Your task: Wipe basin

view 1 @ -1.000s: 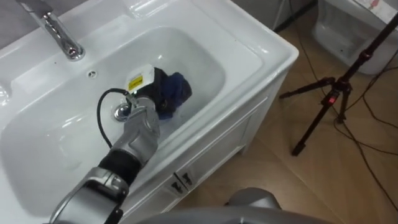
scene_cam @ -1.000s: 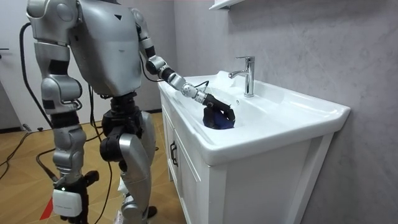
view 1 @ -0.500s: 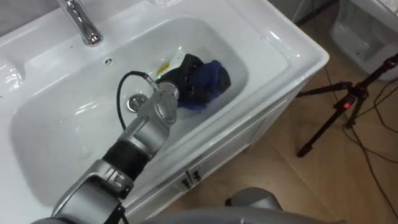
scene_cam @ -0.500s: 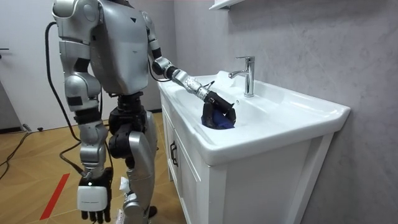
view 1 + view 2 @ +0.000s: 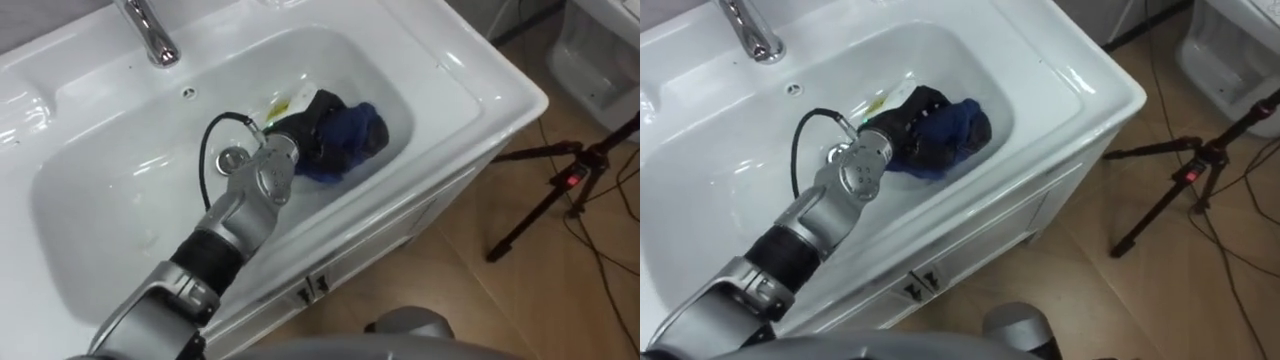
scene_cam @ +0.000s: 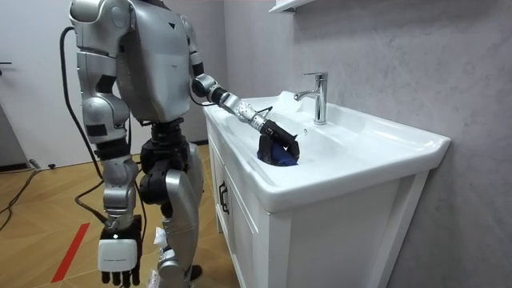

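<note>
Plainly, in the left eye view the left hand (image 5: 305, 122) sits at the upper middle of the frame, down inside the basin (image 5: 110, 210). Its dark fingers are curled over a bunched blue cloth (image 5: 355, 138), which lies against the bowl's right-hand wall, right of the drain (image 5: 231, 158) and lower right of the tap (image 5: 150, 35). The step looks like a wiping stroke along that wall. To do it well, the palm should bear down evenly so the cloth drags with the hand rather than rolling out from under it. Strokes should also overlap as they work back toward the drain and the wide left part of the bowl. In the room view the robot stands at the left of the white cabinet (image 6: 240, 224), with its left arm stretched out over the rim. The left hand (image 6: 277, 132) arches down onto the cloth (image 6: 282, 157) at mid-frame. The right hand (image 6: 117, 260) hangs at the lower left beside the leg, fingers loose and straight. In the right eye view most of the cloth (image 5: 958, 132) bulges out past the fingers at the upper middle. A flatter, wider spread of it would probably cover more surface on each pass. A tripod (image 5: 1185, 170) stands on the floor at the right, well apart from the work.
</note>
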Controlling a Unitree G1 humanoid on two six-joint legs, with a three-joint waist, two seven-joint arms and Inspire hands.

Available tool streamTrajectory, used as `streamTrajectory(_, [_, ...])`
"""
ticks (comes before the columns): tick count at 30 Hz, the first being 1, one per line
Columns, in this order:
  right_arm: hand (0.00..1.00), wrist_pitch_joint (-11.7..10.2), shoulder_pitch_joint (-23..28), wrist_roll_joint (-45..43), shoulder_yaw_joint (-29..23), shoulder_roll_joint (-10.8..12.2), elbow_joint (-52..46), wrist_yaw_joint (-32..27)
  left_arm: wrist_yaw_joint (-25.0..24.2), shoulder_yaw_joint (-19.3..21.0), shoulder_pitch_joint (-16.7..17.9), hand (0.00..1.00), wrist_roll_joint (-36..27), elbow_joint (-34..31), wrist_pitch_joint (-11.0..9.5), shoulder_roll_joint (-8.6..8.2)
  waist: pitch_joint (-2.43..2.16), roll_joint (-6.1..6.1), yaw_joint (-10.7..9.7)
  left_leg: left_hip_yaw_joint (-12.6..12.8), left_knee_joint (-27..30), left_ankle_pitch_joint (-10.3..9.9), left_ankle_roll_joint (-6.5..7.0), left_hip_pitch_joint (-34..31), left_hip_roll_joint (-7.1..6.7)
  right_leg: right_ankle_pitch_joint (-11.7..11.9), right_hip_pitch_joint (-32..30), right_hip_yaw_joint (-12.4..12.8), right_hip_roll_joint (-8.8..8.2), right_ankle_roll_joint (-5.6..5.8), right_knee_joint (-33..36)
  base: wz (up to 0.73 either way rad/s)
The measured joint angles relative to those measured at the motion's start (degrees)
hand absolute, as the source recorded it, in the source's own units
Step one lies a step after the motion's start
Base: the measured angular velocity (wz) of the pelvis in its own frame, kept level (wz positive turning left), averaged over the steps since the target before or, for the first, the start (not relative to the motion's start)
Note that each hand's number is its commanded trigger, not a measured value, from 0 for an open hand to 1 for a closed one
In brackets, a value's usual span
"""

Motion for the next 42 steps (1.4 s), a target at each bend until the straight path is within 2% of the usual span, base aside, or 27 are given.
streamTrajectory(2, [0.00, -0.43, 1.16, -0.58, -1.60, 0.36, -0.71, -0.34, 1.70, 3.11, 2.11, 1.00, 0.89, 2.35, -1.91, 0.03, -0.33, -0.53, 1.01, -0.11, -0.01, 0.02, -0.04, 0.77, -0.19, -0.34, 0.35, -0.02, 0.20, -0.20, 0.14, -0.05])
streamTrajectory(4, [0.00, -0.45, 1.52, -1.20, -3.05, 0.70, -0.57, -0.76, 4.73, 7.23, 3.92, 1.00, 1.59, 6.61, -5.46, 0.17, -0.55, -0.79, 2.71, -0.16, -0.27, -0.24, -0.47, 1.76, 0.06, -0.73, 0.93, 0.10, 0.61, -0.38, 1.05, -0.02])
streamTrajectory(5, [0.00, -0.48, 1.58, -1.45, -3.62, 0.76, -0.64, -0.83, 5.42, 8.54, 4.48, 1.00, 1.80, 7.29, -6.15, 0.35, -0.68, -0.78, 3.28, -0.17, -0.34, -0.30, -0.55, 1.91, 0.14, -0.72, 0.96, 0.13, 0.71, -0.41, 1.16, -0.04])
streamTrajectory(7, [0.00, -0.49, 1.64, -2.57, -4.50, 1.10, -0.87, -1.77, 8.58, 12.71, 6.85, 1.00, 4.18, 8.57, -7.52, 1.86, -1.09, -1.04, 4.67, -0.42, -0.56, -0.34, -0.70, 2.09, 0.33, -0.66, 0.88, -0.02, 1.02, -0.65, 1.70, 0.00])
streamTrajectory(8, [0.00, -0.44, 1.74, -2.83, -4.88, 1.11, -0.86, -1.90, 9.63, 13.49, 7.23, 1.00, 4.61, 9.28, -7.88, 2.34, -1.28, -1.06, 5.11, -0.42, -0.68, -0.29, -0.78, 2.19, 0.34, -0.62, 0.89, -0.09, 1.05, -0.73, 1.75, 0.00])
streamTrajectory(9, [0.00, -0.41, 1.64, -4.10, -5.96, 1.14, -0.97, -2.10, 12.12, 15.40, 8.43, 1.00, 5.24, 10.50, -8.44, 3.34, -1.73, -0.93, 5.28, -0.46, -0.85, -0.20, -0.91, 2.36, 0.38, -0.55, 0.95, -0.31, 1.10, -0.83, 1.74, -0.06])
streamTrajectory(10, [0.00, -0.43, 1.70, -4.80, -6.79, 1.06, -1.00, -2.50, 14.15, 17.59, 9.38, 1.00, 6.78, 11.52, -8.60, 4.12, -2.12, -0.64, 6.05, -0.47, -0.95, -0.18, -0.95, 2.58, 0.45, -0.47, 1.10, -0.31, 1.20, -0.97, 1.71, -0.07])
streamTrajectory(11, [0.00, -0.43, 1.79, -4.96, -7.23, 1.01, -0.98, -2.52, 14.99, 18.41, 9.62, 1.00, 7.90, 12.06, -8.61, 4.45, -2.25, -0.51, 6.63, -0.47, -0.99, -0.17, -0.97, 2.66, 0.48, -0.42, 1.11, -0.31, 1.23, -1.05, 1.71, -0.09])
streamTrajectory(13, [0.00, -0.37, 2.52, -5.01, -8.79, 0.81, -0.89, -2.36, 18.14, 20.56, 11.49, 1.00, 11.85, 12.34, -8.61, 6.21, -2.45, -0.30, 7.69, -0.58, -1.01, -0.06, -1.14, 2.90, 0.59, -0.32, 1.33, -0.23, 1.39, -1.21, 1.79, -0.02])
streamTrajectory(19, [0.00, -0.41, 2.73, -5.53, -13.20, 0.62, -0.91, -2.40, 25.91, 21.07, 16.02, 1.00, 22.73, 14.30, -8.54, 10.42, -3.10, 0.86, 8.16, -0.56, -1.48, 0.22, -1.91, 4.05, 1.38, 0.18, 2.08, 0.01, 2.35, -2.13, 1.70, -0.09])
streamTrajectory(21, [0.00, -0.35, 2.82, -5.69, -13.86, 0.29, -0.85, -2.42, 27.76, 21.06, 16.25, 1.00, 25.34, 16.32, -8.15, 10.88, -3.25, 1.29, 8.16, -0.84, -1.85, 0.42, -2.25, 4.73, 1.62, 0.19, 2.67, 0.01, 2.70, -2.54, 1.69, -0.22])
streamTrajectory(23, [0.00, -0.38, 3.30, -5.68, -15.34, -0.03, -0.83, -2.42, 28.40, 21.18, 16.63, 1.00, 26.49, 17.43, -7.13, 11.03, -3.38, 1.57, 8.16, -2.23, -1.80, 0.57, -2.51, 5.62, 1.80, -0.04, 3.08, 0.08, 2.98, -3.02, 1.68, -0.19])
streamTrajectory(25, [0.00, -0.45, 3.89, -6.01, -16.80, -0.75, -1.13, -2.45, 29.15, 22.85, 18.16, 1.00, 27.05, 17.42, -6.41, 11.04, -3.80, 2.36, 8.16, -2.72, -1.70, 0.34, -3.10, 6.00, 2.30, -0.37, 3.08, 0.50, 3.60, -3.58, 1.79, -0.15])
streamTrajectory(30, [0.00, -0.64, 4.04, -6.59, -17.78, -1.75, -1.10, -2.46, 29.92, 24.63, 20.26, 1.00, 28.26, 17.42, -6.32, 11.04, -3.89, 3.21, 8.24, -4.08, -0.61, 0.53, -3.40, 5.98, 2.73, -0.71, 3.46, 0.88, 3.72, -4.47, 1.82, -0.05])
streamTrajectory(33, [0.00, -0.77, 4.02, -6.60, -17.79, -1.91, -1.09, -2.47, 30.01, 25.14, 20.64, 1.00, 28.66, 17.43, -6.32, 10.96, -3.89, 3.22, 8.29, -5.21, -0.20, 0.71, -3.67, 5.99, 2.85, -1.03, 3.81, 0.58, 3.78, -4.96, 1.80, 0.03])
streamTrajectory(42, [0.00, -3.23, 3.32, -5.92, -17.78, -2.16, -1.18, -4.02, 30.37, 26.20, 20.69, 1.00, 29.08, 17.01, -6.32, 10.10, -3.77, 3.50, 9.50, -7.10, -0.08, 0.93, -4.05, 5.97, 3.34, -1.51, 4.52, -0.38, 4.11, -5.98, 1.72, 0.05])
